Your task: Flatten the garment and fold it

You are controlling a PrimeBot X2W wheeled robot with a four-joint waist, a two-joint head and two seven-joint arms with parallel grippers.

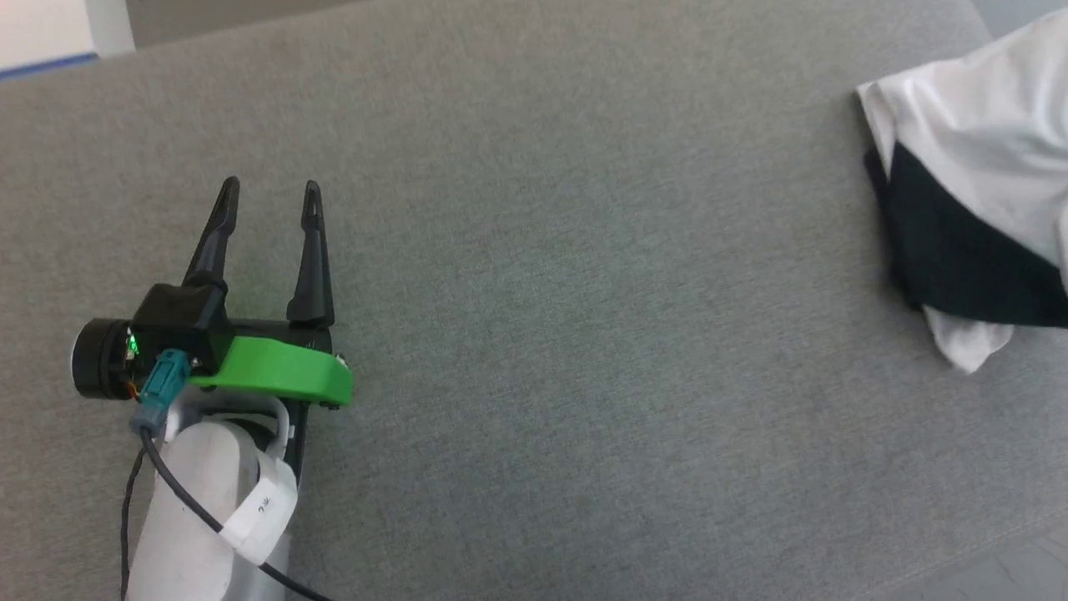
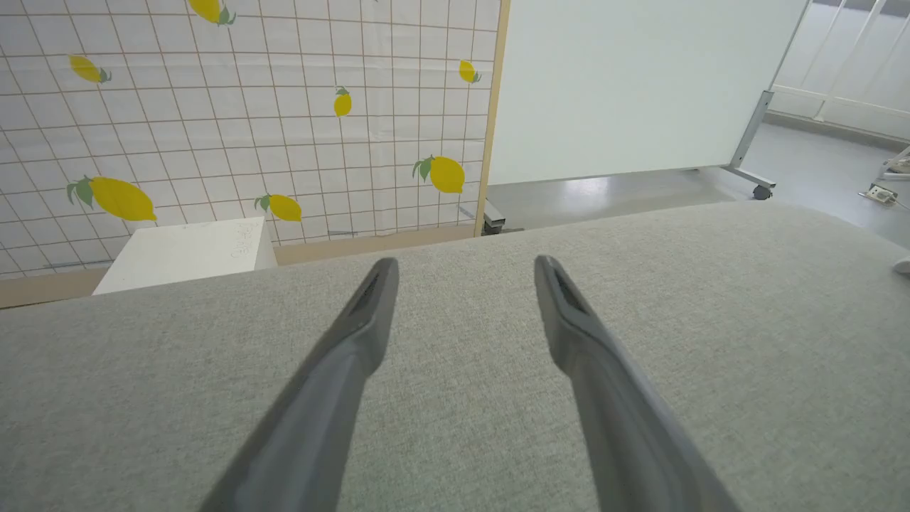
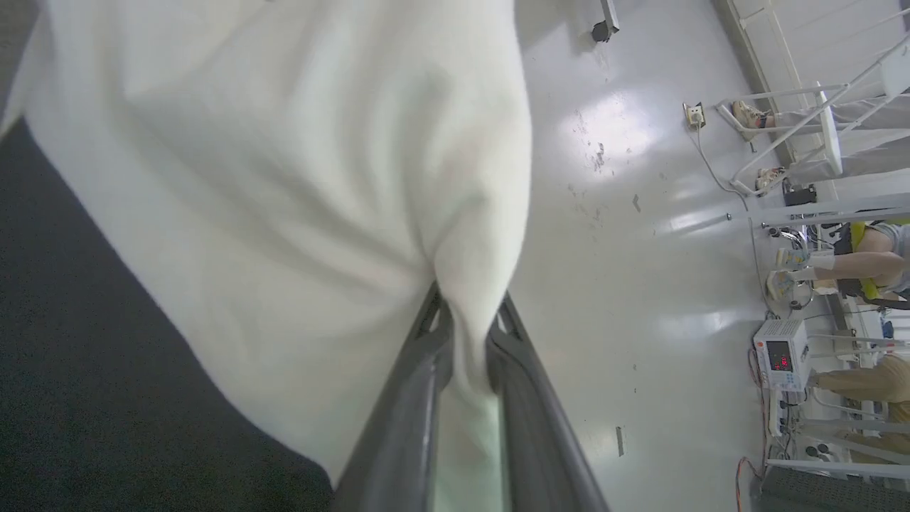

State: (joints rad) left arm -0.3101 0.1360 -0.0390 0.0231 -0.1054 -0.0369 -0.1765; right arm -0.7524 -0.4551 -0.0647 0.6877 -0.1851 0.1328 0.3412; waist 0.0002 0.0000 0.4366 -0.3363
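Observation:
The garment [image 1: 976,159], white with a black part, hangs bunched at the right edge of the head view over the grey cushioned surface [image 1: 584,334]. In the right wrist view its white cloth [image 3: 298,185] drapes from my right gripper [image 3: 469,306], whose two fingers are shut on a pinched fold; a black part lies at the left. My left gripper [image 1: 270,194] moves in the air at the left of the head view, far from the garment, open with nothing between its fingers [image 2: 370,306].
Beyond the grey surface's far edge stand a lemon-print tiled screen [image 2: 234,114], a white box [image 2: 185,252] and a white wheeled panel [image 2: 640,85]. The right wrist view looks down at a shiny floor [image 3: 640,213] with equipment and people's legs and feet at the right.

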